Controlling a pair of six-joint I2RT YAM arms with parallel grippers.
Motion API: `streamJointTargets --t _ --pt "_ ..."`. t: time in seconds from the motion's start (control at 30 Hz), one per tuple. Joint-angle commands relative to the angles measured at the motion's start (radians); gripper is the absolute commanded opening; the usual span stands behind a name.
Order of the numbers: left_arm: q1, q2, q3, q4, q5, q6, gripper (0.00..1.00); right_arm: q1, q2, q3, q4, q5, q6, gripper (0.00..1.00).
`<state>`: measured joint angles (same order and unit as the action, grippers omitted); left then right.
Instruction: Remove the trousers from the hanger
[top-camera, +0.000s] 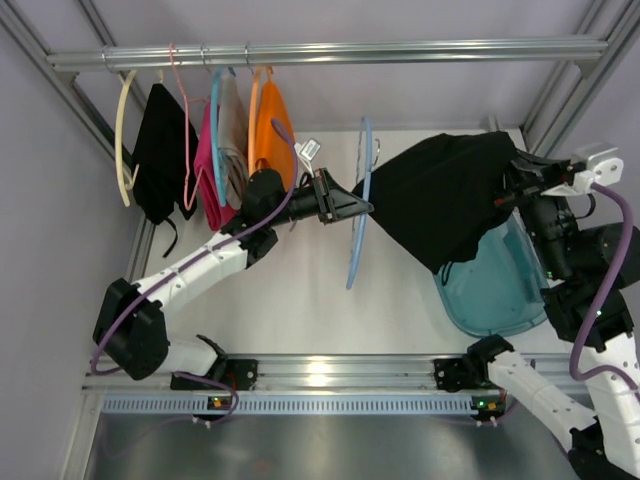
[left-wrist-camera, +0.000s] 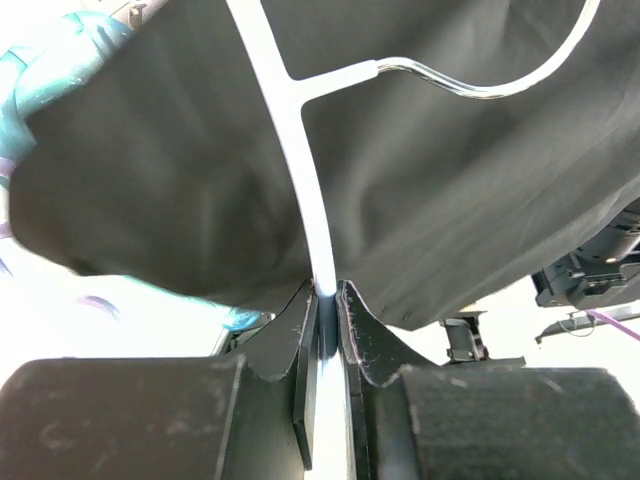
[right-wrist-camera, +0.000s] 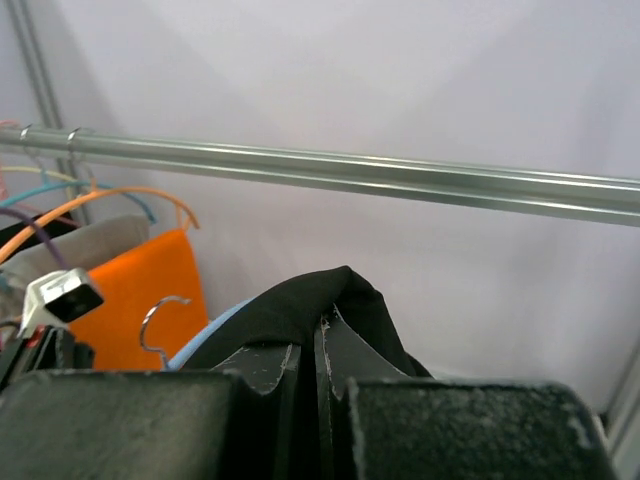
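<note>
My left gripper (top-camera: 362, 208) is shut on the light blue hanger (top-camera: 358, 205), holding it off the rail over the table; in the left wrist view my fingers (left-wrist-camera: 365, 330) pinch its pale bar (left-wrist-camera: 300, 170). The black trousers (top-camera: 445, 195) hang to the right of the hanger, their left end still through it; they also fill the left wrist view (left-wrist-camera: 440, 170). My right gripper (top-camera: 512, 188) is shut on the black trousers' far edge (right-wrist-camera: 310, 300). Orange trousers (top-camera: 272, 125) hang on an orange hanger on the rail; they also show in the right wrist view (right-wrist-camera: 135, 295).
A metal rail (top-camera: 330, 52) runs across the back with several hangers holding black (top-camera: 158, 150), pink (top-camera: 210, 165) and beige garments. A clear teal bin (top-camera: 495, 280) sits on the table under the black trousers at right. Frame posts stand at both sides.
</note>
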<state>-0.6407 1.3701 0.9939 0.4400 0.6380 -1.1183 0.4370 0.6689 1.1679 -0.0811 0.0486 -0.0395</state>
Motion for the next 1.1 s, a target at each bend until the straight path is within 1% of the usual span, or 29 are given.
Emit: streamJointTargets --t 0.0,0.13,0.3,0.43,0.5,0.67,0.83,0.87,0.97,1.07 --pt "0.003 -0.052 -0.005 0.08 -0.004 0.051 0.0 -0.055 -0.038 0.067 0.027 0.08 0.003 0.0" --pt "0.001 -0.059 -0.008 0.078 0.0 0.064 0.0 -0.133 -0.104 0.049 -0.012 0.134 -0.022 0.0" --pt "0.003 -0.051 -0.006 0.08 0.011 0.069 0.0 -0.219 -0.176 0.026 -0.084 0.128 -0.025 0.0" --pt "0.003 -0.039 0.006 0.08 0.017 0.075 0.0 -0.265 -0.235 0.006 -0.149 0.125 -0.045 0.0" --pt "0.003 -0.032 0.015 0.08 0.022 0.078 0.0 -0.283 -0.249 -0.01 -0.18 0.169 -0.069 0.0" --pt "0.003 -0.034 0.028 0.08 0.026 0.09 0.0 -0.304 -0.314 -0.091 -0.264 0.313 -0.146 0.0" --pt "0.003 -0.034 0.031 0.08 0.035 0.095 0.0 -0.317 -0.39 -0.163 -0.341 0.289 -0.152 0.0" --pt "0.003 -0.034 0.035 0.08 0.035 0.094 0.0 -0.319 -0.397 -0.203 -0.348 0.29 -0.155 0.0" --pt "0.004 -0.029 0.048 0.08 0.038 0.092 0.0 -0.317 -0.414 -0.292 -0.368 0.35 -0.161 0.0" --pt "0.004 -0.023 0.058 0.08 0.038 0.089 0.0 -0.319 -0.384 -0.381 -0.352 0.402 -0.169 0.0"
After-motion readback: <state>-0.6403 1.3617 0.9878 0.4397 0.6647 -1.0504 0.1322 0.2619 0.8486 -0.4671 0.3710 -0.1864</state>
